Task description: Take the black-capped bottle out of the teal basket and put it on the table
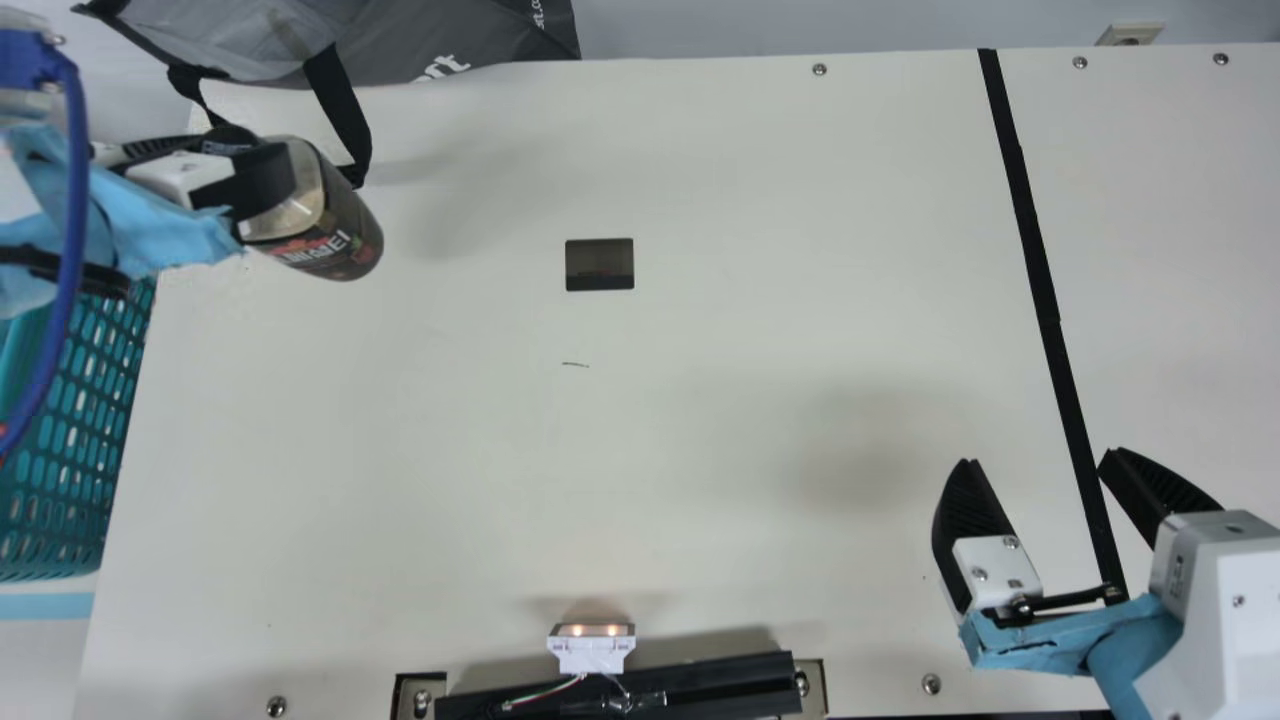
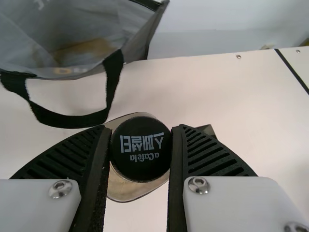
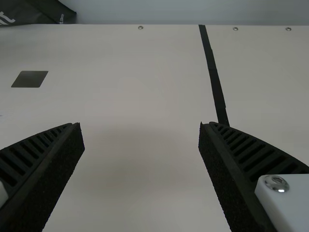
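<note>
So I had my left end effector (image 2: 140, 128) pinching the bottle (image 1: 340, 230) by its black cap (image 2: 140, 150), one finger on each side. The bottle was already out of the basket (image 1: 75, 430), over the far left part of the tabletop (image 1: 500, 450), and going by the shadow set apart from it, I'd say it was hanging in the air. That put me in the carry-and-set-down step, I reckon, with the taking-out part done. Next move, imo: shift a bit toward the middle, away from the bag's strap (image 2: 112, 82), which was close by and could've snagged something. Then get the bottle upright (couldn't really tell how much it leaned), lower it till the base sat flat, and only then let go of the cap, since opening up early might've tipped it. My right end effector (image 1: 1040, 459) was spread wide over the near right side with nothing in it, and honestly this didn't need it.
</note>
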